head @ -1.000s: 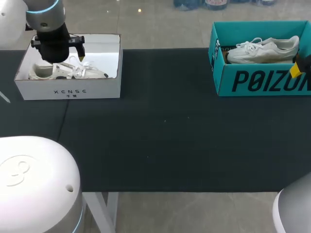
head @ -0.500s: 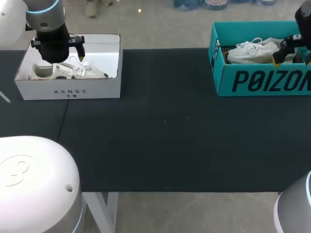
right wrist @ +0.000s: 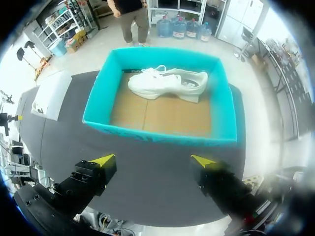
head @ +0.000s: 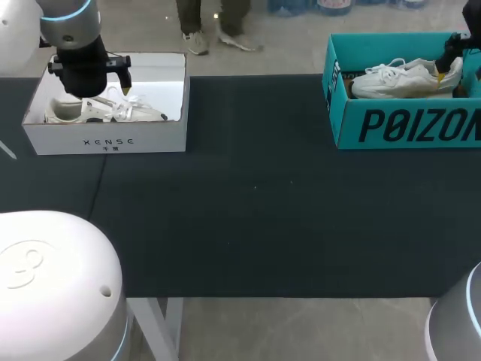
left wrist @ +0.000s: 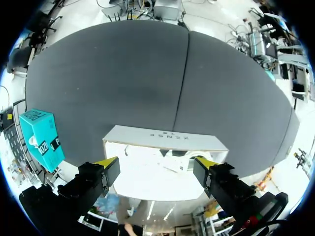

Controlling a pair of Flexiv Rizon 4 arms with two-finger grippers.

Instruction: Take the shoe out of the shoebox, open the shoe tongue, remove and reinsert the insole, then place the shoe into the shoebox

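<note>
A white shoe (head: 406, 78) lies in the teal shoebox (head: 406, 126) at the table's far right. My right gripper (head: 451, 64) hangs over the shoe's heel end. From the right wrist, that gripper (right wrist: 152, 160) stands open well above the teal shoebox (right wrist: 157, 133), with the shoe (right wrist: 167, 83) by the box's far wall. At the far left a white shoebox (head: 105, 139) holds another white shoe (head: 113, 111). My left gripper (head: 92, 89) is over it. In the left wrist view the open left gripper (left wrist: 156, 164) spans the white shoebox (left wrist: 165, 140); nothing is held.
The dark table (head: 255, 210) stretches between the two boxes with nothing on it. The teal shoebox (left wrist: 42, 137) also shows off to the side in the left wrist view. The white shoebox (right wrist: 51, 93) lies to the left of the teal one in the right wrist view.
My right arm has come in from the right edge and moved back over the teal shoebox, above the shoe's heel. The left arm has not moved.
</note>
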